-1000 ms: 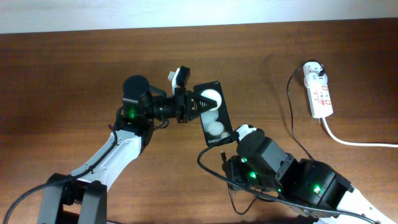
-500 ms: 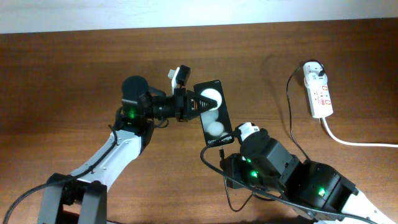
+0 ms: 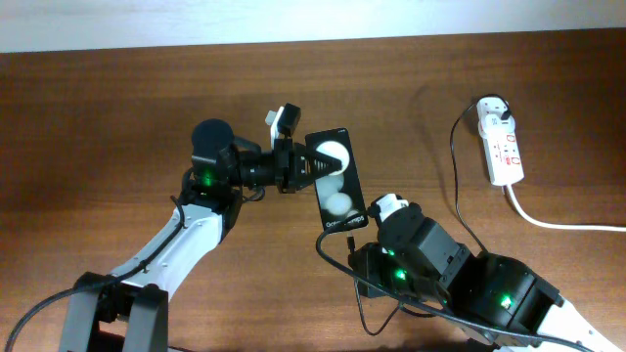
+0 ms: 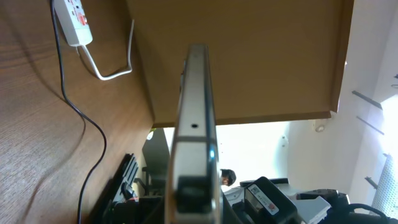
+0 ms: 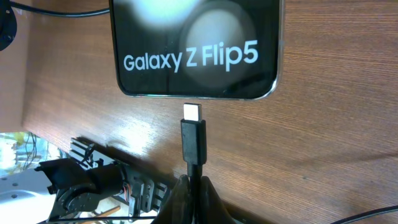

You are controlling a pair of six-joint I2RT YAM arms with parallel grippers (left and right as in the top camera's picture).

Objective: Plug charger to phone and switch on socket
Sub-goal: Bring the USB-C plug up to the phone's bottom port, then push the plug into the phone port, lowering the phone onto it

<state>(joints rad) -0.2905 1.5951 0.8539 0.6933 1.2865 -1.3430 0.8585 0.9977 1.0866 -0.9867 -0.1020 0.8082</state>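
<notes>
The phone (image 3: 335, 186) is black with two white blobs and is held off the table at centre. My left gripper (image 3: 309, 164) is shut on its left edge; in the left wrist view the phone (image 4: 194, 118) shows edge-on between the jaws. My right gripper (image 5: 193, 186) is shut on the charger cable just behind its plug tip (image 5: 192, 114). The tip sits a small gap below the phone's bottom edge (image 5: 196, 93), in line with its middle. The charger cable (image 3: 457, 186) runs back to the white socket (image 3: 503, 143) at the far right.
The socket's thick white cord (image 3: 548, 221) trails off the right edge. The socket (image 4: 73, 18) and black cable (image 4: 87, 127) also show in the left wrist view. My right arm (image 3: 430, 264) fills the lower right of the brown table (image 3: 117, 108).
My right arm has crept slightly up toward the phone's lower end with the plug. The left arm and phone have stayed still.
</notes>
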